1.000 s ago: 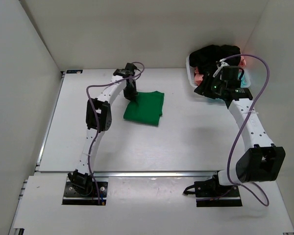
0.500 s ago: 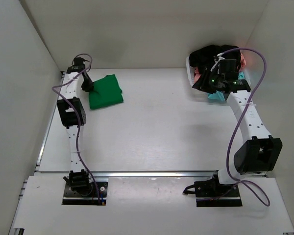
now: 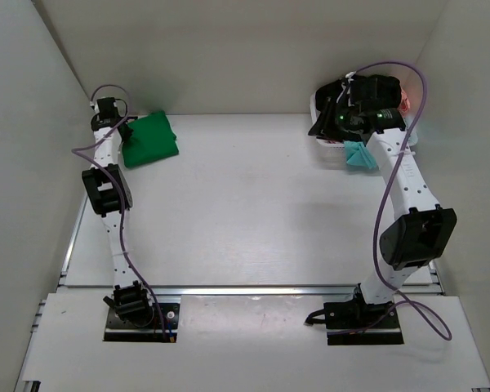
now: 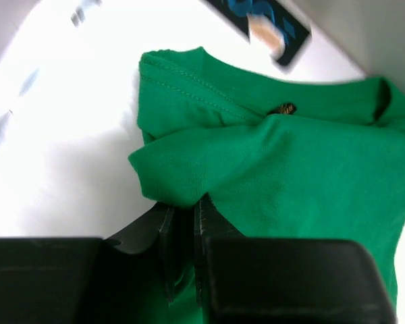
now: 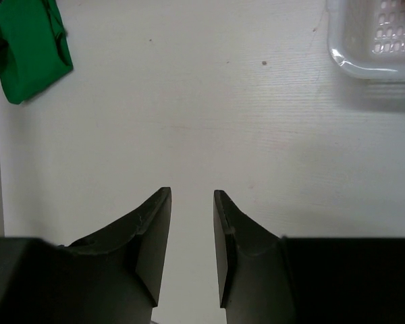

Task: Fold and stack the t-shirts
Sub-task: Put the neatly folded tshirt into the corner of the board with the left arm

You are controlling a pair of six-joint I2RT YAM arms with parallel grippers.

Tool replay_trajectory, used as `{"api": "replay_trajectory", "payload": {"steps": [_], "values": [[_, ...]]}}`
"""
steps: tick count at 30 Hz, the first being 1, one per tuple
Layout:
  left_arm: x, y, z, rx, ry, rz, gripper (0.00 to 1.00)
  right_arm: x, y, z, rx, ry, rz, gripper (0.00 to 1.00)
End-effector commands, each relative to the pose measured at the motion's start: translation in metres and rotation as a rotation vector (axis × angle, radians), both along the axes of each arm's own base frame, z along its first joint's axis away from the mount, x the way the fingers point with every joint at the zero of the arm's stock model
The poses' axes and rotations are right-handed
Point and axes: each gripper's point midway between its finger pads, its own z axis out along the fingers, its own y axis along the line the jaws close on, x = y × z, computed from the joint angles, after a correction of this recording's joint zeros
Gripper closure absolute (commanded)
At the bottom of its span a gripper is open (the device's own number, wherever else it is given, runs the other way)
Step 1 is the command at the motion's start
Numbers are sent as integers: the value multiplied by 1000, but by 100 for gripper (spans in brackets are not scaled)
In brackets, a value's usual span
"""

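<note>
Jaws of the left gripper (image 4: 184, 226) pinch the green t-shirt (image 4: 290, 175), tips hidden.

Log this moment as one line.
left hand: shut on green t-shirt, far-left table corner | right hand: open, empty, near basket

The overhead view is evenly and brightly lit, with soft shadows. In the left wrist view the counter (image 4: 34, 155) is overexposed and a label (image 4: 256, 17) is blurred.
</note>
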Motion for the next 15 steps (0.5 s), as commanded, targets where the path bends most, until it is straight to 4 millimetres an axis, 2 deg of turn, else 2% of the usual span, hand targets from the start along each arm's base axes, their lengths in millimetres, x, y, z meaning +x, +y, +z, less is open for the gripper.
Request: {"api": "replay_trajectory", "payload": {"steps": [1, 2, 3, 4, 6, 8, 10, 11, 13, 15], "values": [[29, 38, 53, 133, -189, 14, 100, 0, 11, 9, 9, 2, 12, 72], [32, 34, 53, 145, -196, 3, 100, -1, 13, 10, 15, 6, 18, 72], [37, 39, 60, 167, -226, -21, 100, -2, 20, 10, 21, 16, 28, 72], [39, 43, 58, 183, -235, -25, 100, -1, 17, 13, 13, 8, 27, 71], [41, 51, 59, 191, -249, -45, 100, 1, 24, 10, 10, 16, 41, 72], [37, 64, 50, 185, -243, -39, 100, 1, 29, 7, 17, 33, 47, 72], [39, 71, 50, 199, -253, -33, 99, 0, 33, 6, 19, 36, 56, 72], [39, 74, 52, 205, -260, -34, 93, -2, 38, 8, 22, 34, 74, 72], [47, 82, 69, 228, -321, -30, 84, -4, 45, 5, 20, 40, 88, 72], [53, 85, 75, 244, -361, -30, 86, -7, 46, 0, 24, 55, 99, 74]]}}
